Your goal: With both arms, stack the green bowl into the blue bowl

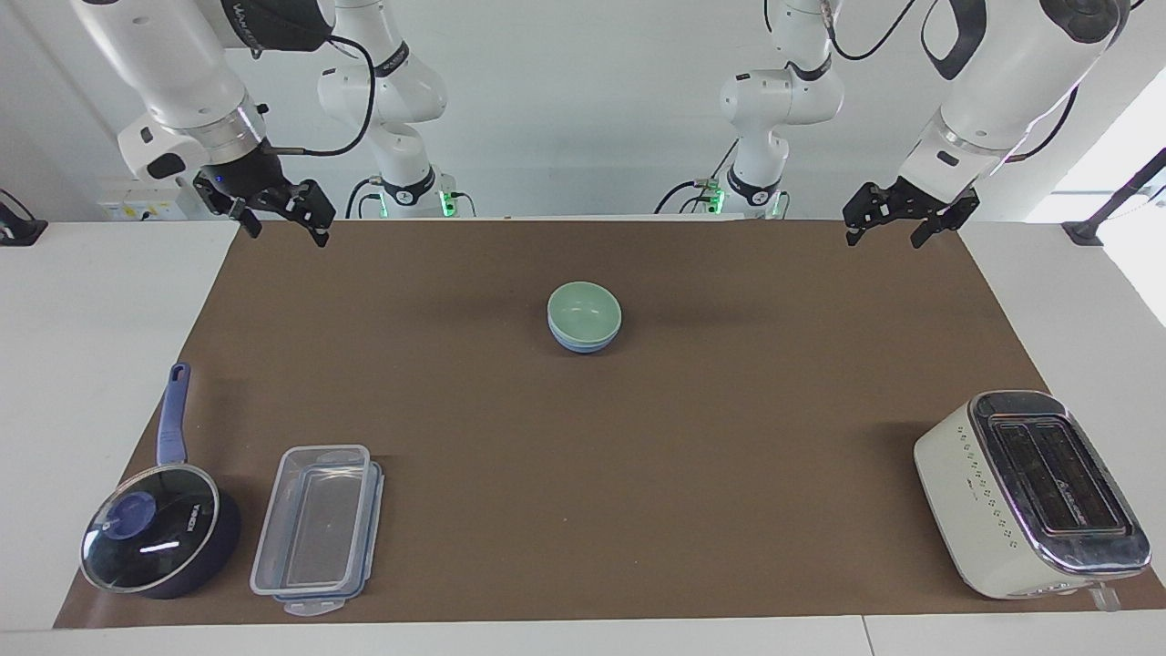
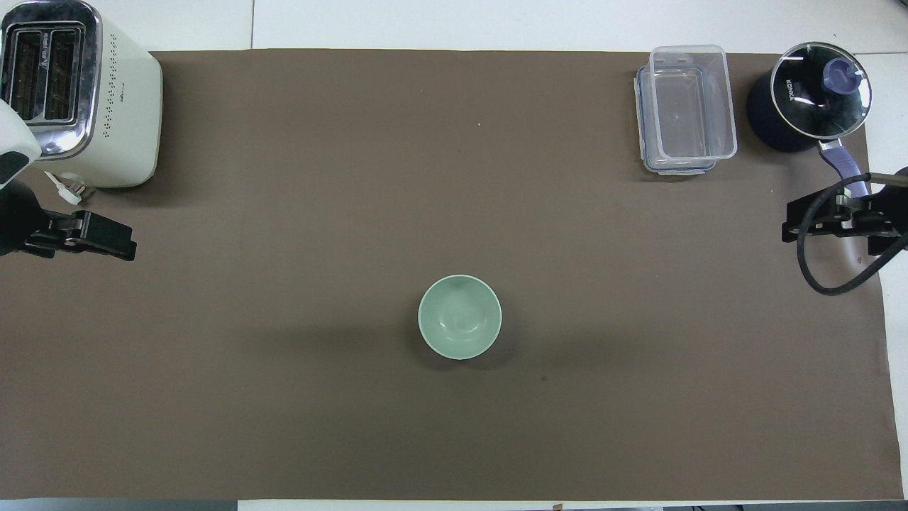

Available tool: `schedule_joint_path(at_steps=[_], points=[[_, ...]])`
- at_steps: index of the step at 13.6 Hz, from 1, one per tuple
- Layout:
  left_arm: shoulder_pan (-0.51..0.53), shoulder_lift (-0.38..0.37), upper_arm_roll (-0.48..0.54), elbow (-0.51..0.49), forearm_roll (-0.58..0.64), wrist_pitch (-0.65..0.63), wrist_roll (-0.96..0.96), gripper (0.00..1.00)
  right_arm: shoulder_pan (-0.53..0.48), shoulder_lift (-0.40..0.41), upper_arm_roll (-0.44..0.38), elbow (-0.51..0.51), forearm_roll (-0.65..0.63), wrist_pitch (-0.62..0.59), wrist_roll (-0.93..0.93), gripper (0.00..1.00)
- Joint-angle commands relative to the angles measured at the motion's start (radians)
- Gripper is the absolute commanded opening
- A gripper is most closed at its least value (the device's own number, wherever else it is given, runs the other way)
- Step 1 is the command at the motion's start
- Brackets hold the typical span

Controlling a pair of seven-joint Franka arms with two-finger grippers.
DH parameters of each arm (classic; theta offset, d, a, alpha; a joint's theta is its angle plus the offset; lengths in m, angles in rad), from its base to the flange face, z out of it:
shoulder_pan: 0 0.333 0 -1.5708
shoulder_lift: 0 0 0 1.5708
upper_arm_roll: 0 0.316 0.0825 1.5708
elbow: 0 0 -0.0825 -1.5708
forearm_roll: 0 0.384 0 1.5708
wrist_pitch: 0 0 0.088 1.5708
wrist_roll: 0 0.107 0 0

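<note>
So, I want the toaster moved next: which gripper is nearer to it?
Left. The left gripper hangs open at the toaster's end of the mat; the right gripper hangs at the saucepan's end.

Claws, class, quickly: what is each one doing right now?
Left claw: open, holding nothing, raised over the mat's edge at its own end.
Right claw: open, holding nothing, raised over the mat's edge at its own end.
</note>
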Motion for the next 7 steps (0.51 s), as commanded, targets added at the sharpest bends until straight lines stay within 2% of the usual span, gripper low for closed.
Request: schedule_joint_path(at_steps=[1, 3, 7], points=[[0.008, -0.011, -0.011, -0.008, 0.027, 0.009, 0.006, 1.00, -0.022, -0.018, 0.017, -0.007, -0.015, -0.015, -0.023, 1.00], [0.008, -0.011, -0.011, -0.008, 0.027, 0.009, 0.006, 1.00, -0.023, -0.018, 0.017, -0.007, -0.015, -0.009, -0.095, 1.00], [0.008, -0.011, -0.011, -0.008, 0.027, 0.009, 0.006, 1.00, -0.029, -0.016, 0.015, -0.007, -0.018, 0.002, -0.094, 1.00]])
